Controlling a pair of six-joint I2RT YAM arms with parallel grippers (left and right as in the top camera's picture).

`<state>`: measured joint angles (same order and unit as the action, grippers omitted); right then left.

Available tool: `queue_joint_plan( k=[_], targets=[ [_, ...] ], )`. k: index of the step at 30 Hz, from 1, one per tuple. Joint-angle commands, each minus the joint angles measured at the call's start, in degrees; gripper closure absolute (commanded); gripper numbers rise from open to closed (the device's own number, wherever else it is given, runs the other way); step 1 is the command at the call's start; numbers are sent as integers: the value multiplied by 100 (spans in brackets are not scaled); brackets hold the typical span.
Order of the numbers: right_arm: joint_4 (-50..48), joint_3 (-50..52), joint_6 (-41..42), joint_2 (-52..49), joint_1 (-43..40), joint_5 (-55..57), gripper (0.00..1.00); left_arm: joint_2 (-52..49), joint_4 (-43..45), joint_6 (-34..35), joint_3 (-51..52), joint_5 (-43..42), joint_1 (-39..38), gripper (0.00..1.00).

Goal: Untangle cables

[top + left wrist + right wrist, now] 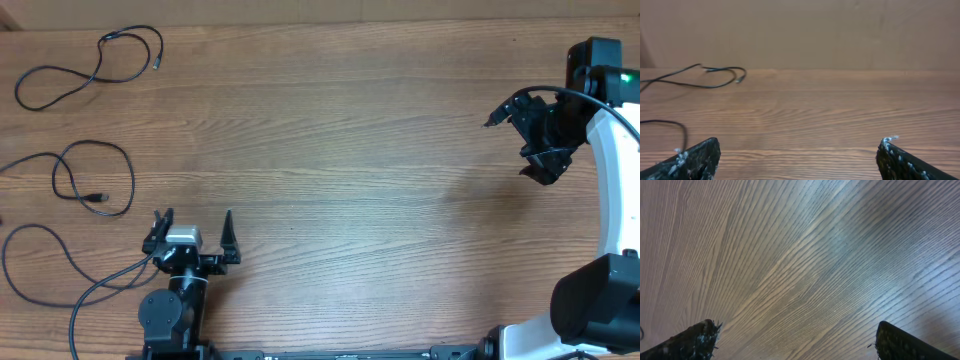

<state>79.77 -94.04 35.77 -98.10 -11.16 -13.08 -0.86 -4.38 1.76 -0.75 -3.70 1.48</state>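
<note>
Three thin black cables lie apart on the left of the wooden table. One (pixel 100 60) loops at the far left corner, one (pixel 95 175) curls at mid left with its plug inside the loop, and one (pixel 40 262) curves at the near left. My left gripper (pixel 193 225) is open and empty, to the right of the cables. The left wrist view shows the far cable (pixel 715 75) and a bit of the middle one (pixel 670 123) beyond the open jaws (pixel 797 152). My right gripper (pixel 508 147) is open and empty at the far right, with only bare wood between its jaws (pixel 797 337).
The left arm's own thicker black wire (pixel 100 290) runs from its wrist down to the near table edge, next to the nearest cable. The right arm's white body (pixel 610 150) stands along the right edge. The table (pixel 350 150) is plain wood.
</note>
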Motion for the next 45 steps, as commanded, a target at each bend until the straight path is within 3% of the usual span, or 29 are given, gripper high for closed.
queue_joint_plan(
  k=[1,5,9,24,45],
  targets=[
    [2,-9,2,-2,-11,42,0,70,-15,-297,50,431,-26,1],
    [2,-9,2,-2,-11,44,0,70,-24,-444,50,494,2,0],
    [2,-9,2,-2,-11,42,0,70,-4,9,52,706,96,0],
    [2,-9,2,-2,-11,42,0,68,-9,520,52,640,-151,0],
    [2,-9,2,-2,-11,44,0,66,-7,144,48,411,-151,0]
  ],
)
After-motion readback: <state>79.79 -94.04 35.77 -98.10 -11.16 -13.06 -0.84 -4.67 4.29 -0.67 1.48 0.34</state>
